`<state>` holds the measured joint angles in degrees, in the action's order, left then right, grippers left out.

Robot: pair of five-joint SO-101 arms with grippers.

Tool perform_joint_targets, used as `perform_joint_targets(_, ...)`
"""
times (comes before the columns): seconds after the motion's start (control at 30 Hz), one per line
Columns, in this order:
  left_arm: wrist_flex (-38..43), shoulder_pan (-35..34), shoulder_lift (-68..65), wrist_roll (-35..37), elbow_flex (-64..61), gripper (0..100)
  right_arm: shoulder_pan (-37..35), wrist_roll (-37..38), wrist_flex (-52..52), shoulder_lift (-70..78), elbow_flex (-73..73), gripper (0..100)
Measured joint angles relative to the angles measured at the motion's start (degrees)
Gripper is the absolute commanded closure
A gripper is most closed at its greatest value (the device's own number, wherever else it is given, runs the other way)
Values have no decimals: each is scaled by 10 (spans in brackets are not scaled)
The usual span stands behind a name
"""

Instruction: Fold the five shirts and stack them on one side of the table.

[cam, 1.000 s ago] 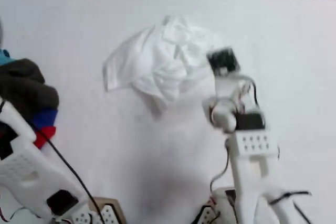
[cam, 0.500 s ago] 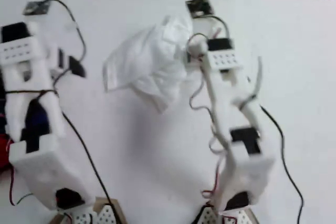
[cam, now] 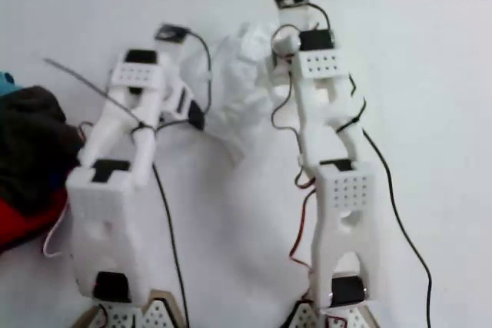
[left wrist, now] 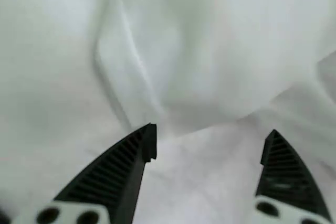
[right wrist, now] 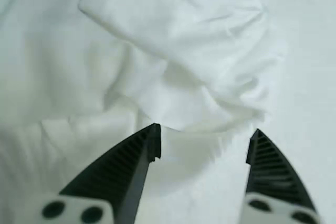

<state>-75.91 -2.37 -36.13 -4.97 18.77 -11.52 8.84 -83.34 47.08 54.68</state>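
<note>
A crumpled white shirt (cam: 238,82) lies at the middle back of the white table (cam: 430,74). Both arms stand over it, one at each side. My left gripper (left wrist: 207,145) is open just above a fold of the white shirt (left wrist: 210,51), its dark fingers (left wrist: 126,166) apart over the cloth. My right gripper (right wrist: 202,142) is also open, hovering at a ragged edge of the white shirt (right wrist: 173,40). In the high view the left arm (cam: 131,120) covers the shirt's left part and the right arm (cam: 323,90) its right part.
A pile of dark, blue and red clothes (cam: 27,159) lies at the table's left edge. The table's far edge runs along the back, with a dark floor behind it. Cables trail from both arms across the table's middle.
The left arm has swung out from near its base to the white shirt. The left arm came from the left edge, the right arm stretched farther back. The shirt lies much as before.
</note>
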Motion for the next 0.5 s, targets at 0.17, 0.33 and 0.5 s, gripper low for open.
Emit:
perform_joint_targets(0.17, 22, 9, -25, 2, 0, 673, 14, 0, -39, 11, 34, 732)
perform_joint_targets(0.33, 19, -18, -26, 0, 25, 672, 18, 0, -57, 23, 35, 733)
perform_joint_targets(0.5, -35, -55, -32, -37, 95, 672, 18, 0, -57, 29, 38, 733)
